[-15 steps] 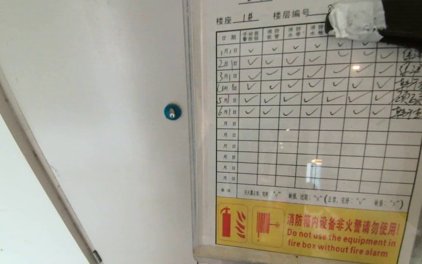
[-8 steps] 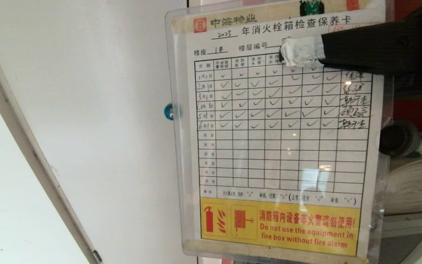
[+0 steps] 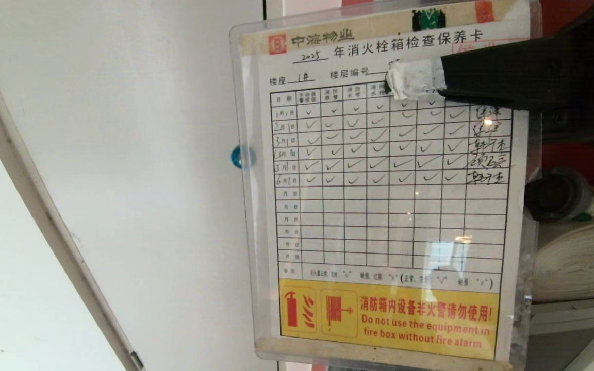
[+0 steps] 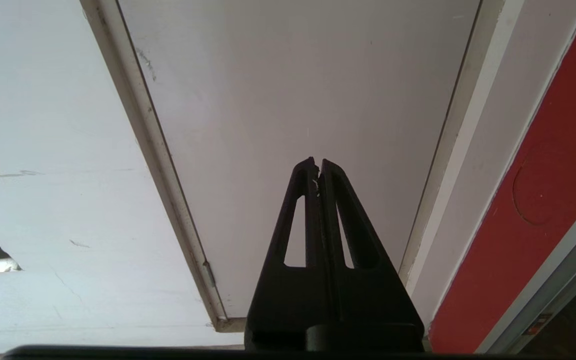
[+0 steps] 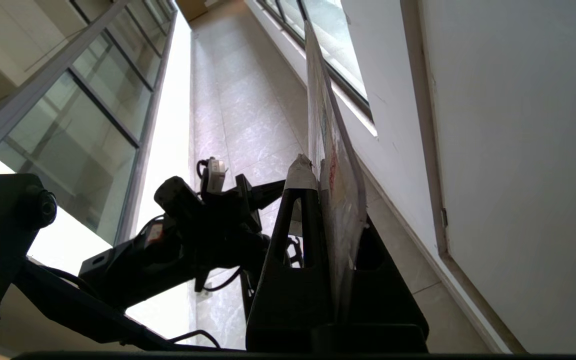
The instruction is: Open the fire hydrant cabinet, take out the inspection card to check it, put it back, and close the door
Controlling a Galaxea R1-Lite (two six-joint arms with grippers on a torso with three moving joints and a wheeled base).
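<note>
Right gripper point(image 3: 413, 80) pinches the inspection card point(image 3: 390, 206) near its top edge, taped fingers point(image 3: 413, 77) pressed onto it. Card hangs upright and face-on to the head camera, presumably so the table can be read. It sits in a clear sleeve, out of the fire hydrant cabinet point(image 3: 586, 159), whose red interior and rolled white hose point(image 3: 580, 263) show just behind its right edge. White panel door point(image 3: 147, 154) with blue lock point(image 3: 237, 157) lies behind on the left.

Writing: handwritten "2025", six dated rows ticked with signatures, rows below blank. Yellow band reads "Do not use the equipment in fire box without fire alarm".

Left gripper point(image 4: 318, 167) idle, fingers pressed together, empty.
</note>
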